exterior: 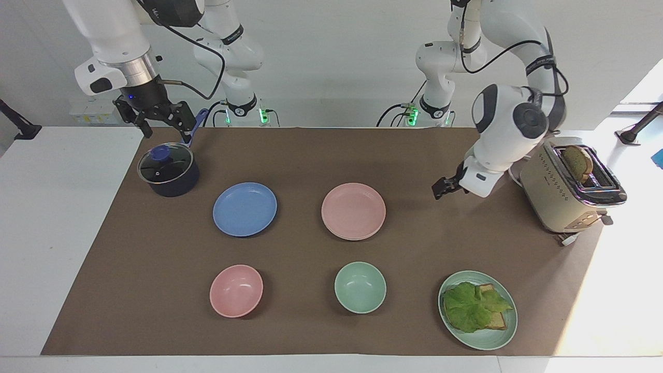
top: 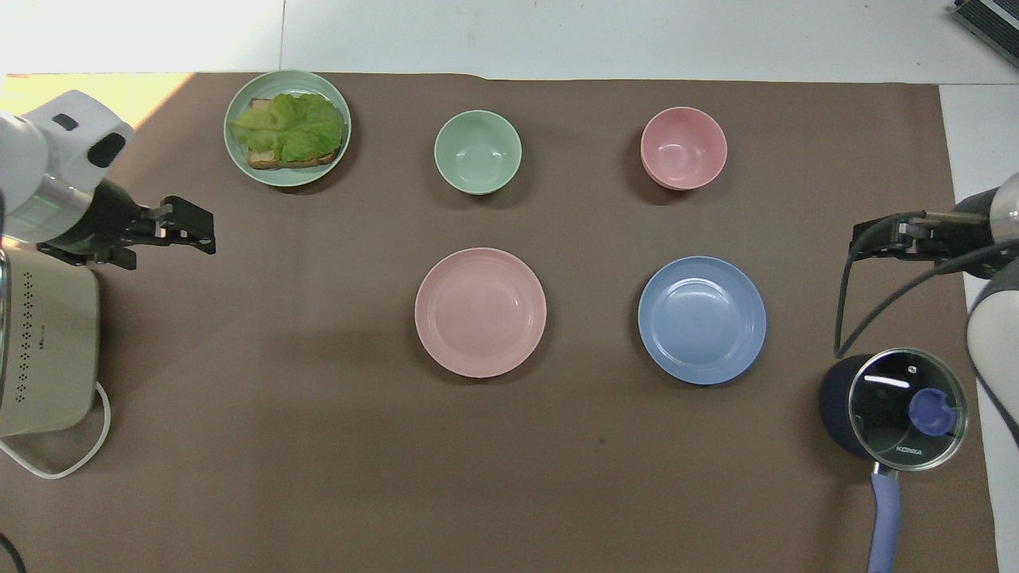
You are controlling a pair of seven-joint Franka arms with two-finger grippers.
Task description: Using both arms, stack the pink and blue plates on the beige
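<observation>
Now my left gripper (exterior: 438, 189) hangs empty with fingers apart over the mat beside the toaster (exterior: 570, 184). My right gripper (exterior: 159, 116) waits spread above the pot (exterior: 168, 169). Pink plate (exterior: 354, 210) rests on the beige plate (exterior: 357, 238); the blue plate (exterior: 244, 209) lies beside them.

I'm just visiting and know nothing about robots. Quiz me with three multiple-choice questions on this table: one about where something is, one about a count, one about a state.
1. What does the pink plate rest on?
A. the beige plate
B. the blue plate
C. the toaster

2. How many bowls are on the table?
A. one
B. two
C. four

3. What does the left gripper hold?
A. the pink plate
B. a bowl
C. nothing

Answers:
1 A, the beige plate is hidden beneath the pink plate.
2 B, one pink bowl and one green bowl.
3 C, it hangs open over bare mat near the toaster.
</observation>
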